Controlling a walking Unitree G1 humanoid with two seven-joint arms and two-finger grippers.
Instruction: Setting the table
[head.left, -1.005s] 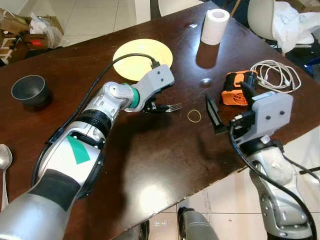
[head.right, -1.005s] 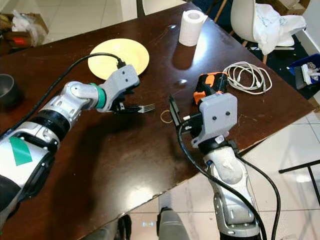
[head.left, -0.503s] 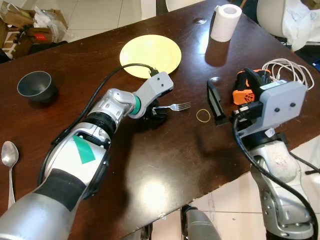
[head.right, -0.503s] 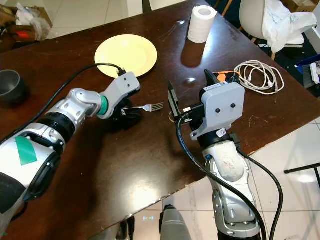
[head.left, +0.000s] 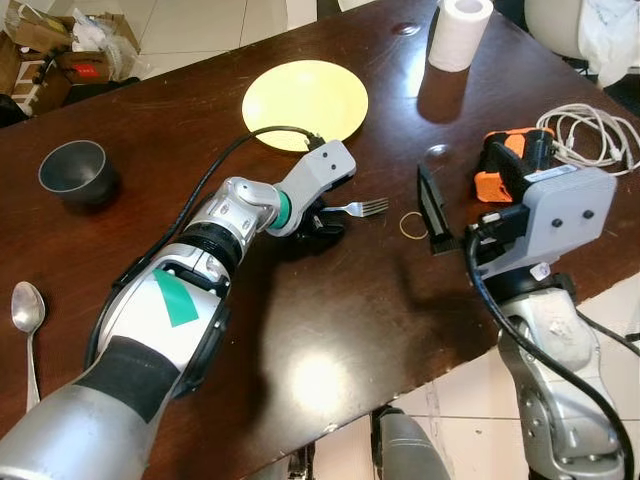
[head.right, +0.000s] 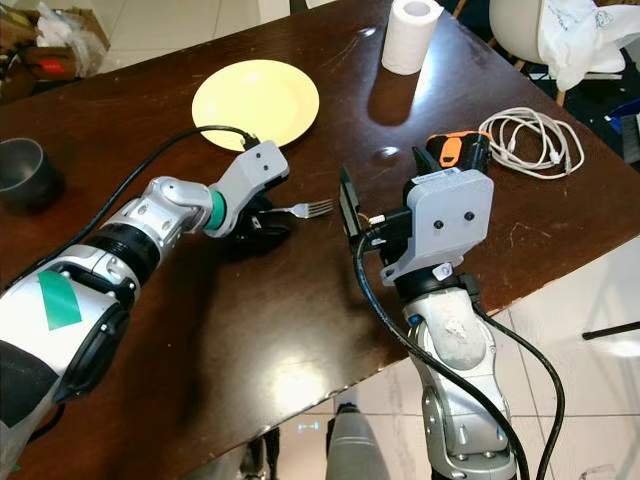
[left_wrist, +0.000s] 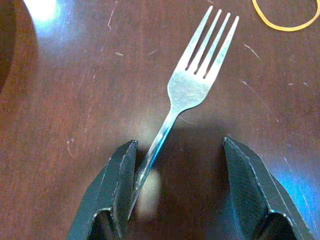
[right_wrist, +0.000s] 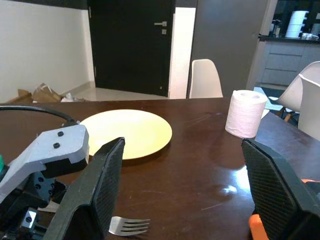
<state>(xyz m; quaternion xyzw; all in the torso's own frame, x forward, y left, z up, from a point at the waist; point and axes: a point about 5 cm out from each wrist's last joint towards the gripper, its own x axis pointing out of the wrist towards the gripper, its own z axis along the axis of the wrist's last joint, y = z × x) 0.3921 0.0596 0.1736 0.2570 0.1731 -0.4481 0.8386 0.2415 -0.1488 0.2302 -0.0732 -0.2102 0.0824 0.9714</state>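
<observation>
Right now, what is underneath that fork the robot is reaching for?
The fork lies flat on the bare dark wooden table, between the open fingers of the left gripper. Nothing else shows under it; a rubber band lies beside it.

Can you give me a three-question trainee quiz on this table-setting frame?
1. True or false: the left gripper is open around the fork.
2. Which lies nearest the fork's tines: A) spoon, B) rubber band, C) paper roll?
3. Fill in: the yellow plate has ____ on it.

Key: 1 true; 2 B; 3 nothing.
</observation>
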